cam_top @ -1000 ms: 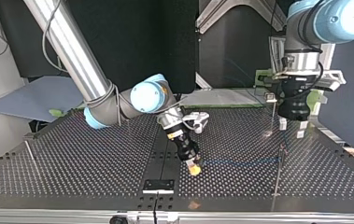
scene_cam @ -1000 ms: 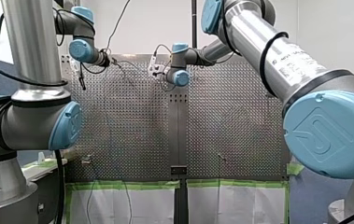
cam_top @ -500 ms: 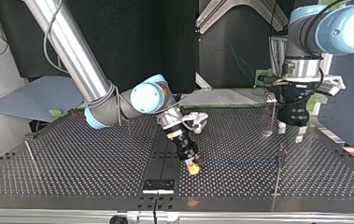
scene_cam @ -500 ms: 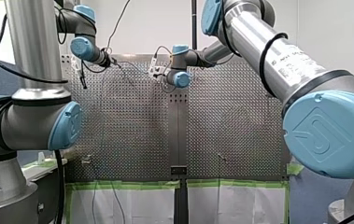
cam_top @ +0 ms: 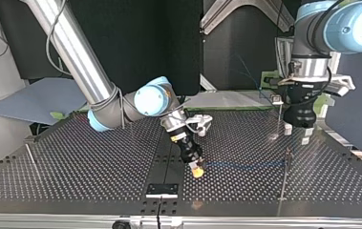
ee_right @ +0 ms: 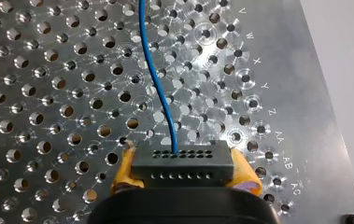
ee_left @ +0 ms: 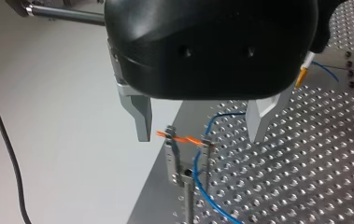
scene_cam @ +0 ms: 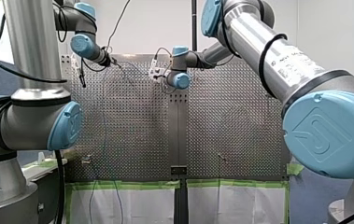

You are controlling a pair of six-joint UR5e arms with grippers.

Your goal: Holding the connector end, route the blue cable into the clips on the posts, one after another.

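Looking along the right claw (ee_right: 184,173), you find its yellow pads (ee_right: 124,171) clamped on the connector (ee_right: 183,161), a dark grey rectangular block with two rows of small holes. Its long axis lies across the claw. The blue cable (ee_right: 158,88) leaves the block's holed face and runs ahead, thin, smooth and gently curved, over the shiny perforated metal tabletop (ee_right: 48,93). In the top view it stretches roughly level toward the view's right, to a thin post (cam_top: 286,171). The left claw (ee_left: 200,137) hangs with its metal fingers (ee_left: 142,121) spread wide, holding nothing, above a forked metal clip (ee_left: 172,161) crossed by an orange band (ee_left: 179,138). The cable passes beside one prong.
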